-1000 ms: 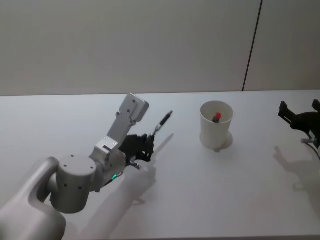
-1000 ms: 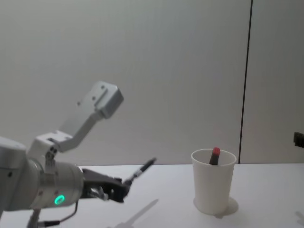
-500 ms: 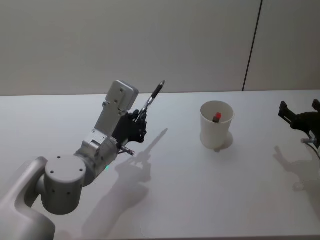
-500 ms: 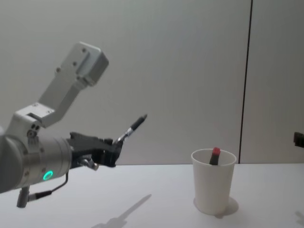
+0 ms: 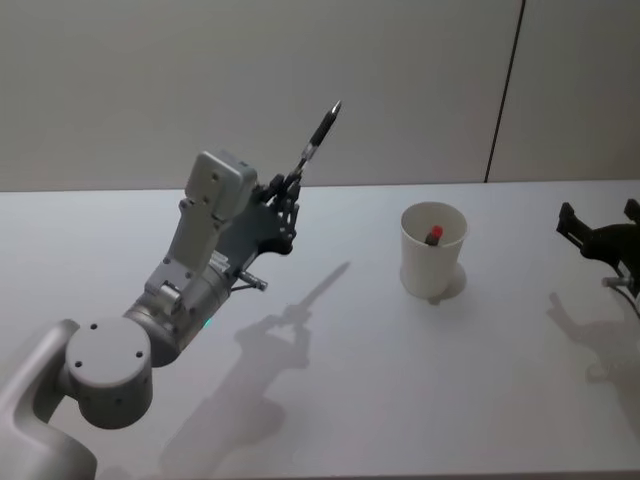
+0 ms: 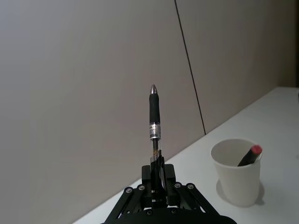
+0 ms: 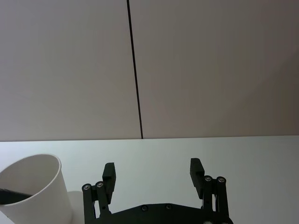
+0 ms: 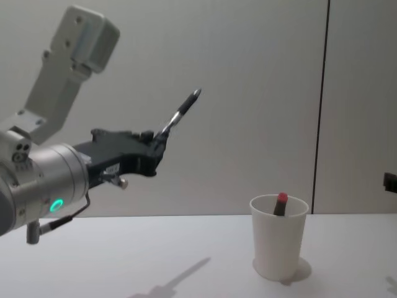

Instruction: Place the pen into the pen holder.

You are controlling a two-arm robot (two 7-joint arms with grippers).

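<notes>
Where the pen (image 5: pixel 318 133) (image 8: pixel 182 112) was: gripped by its lower end in the left gripper (image 5: pixel 290 185) (image 6: pixel 157 165), high above the worktop (image 5: pixel 450 390), tilted with its silver tip uppermost and leaning toward the side of the pen holder (image 5: pixel 432 265) (image 8: pixel 279 245).
State of left gripper: clenched on the pen's barrel, to the left of the pen holder and well apart from it.
State of pen holder: white paper cup, upright on the worktop, right of centre, touched by neither gripper.
Contents of pen holder: one red-capped pen (image 5: pixel 434 235) (image 8: pixel 281 202), leaning on the inner wall, cap just above the rim.
State of right gripper (image 5: pixel 600 220) (image 7: pixel 153 170): released, fingers (image 7: pixel 110 171) spread with nothing between them, at the worktop's right edge, apart from the pen holder.
Shadow (image 5: pixel 290 325): cast on the worktop below the left gripper.
</notes>
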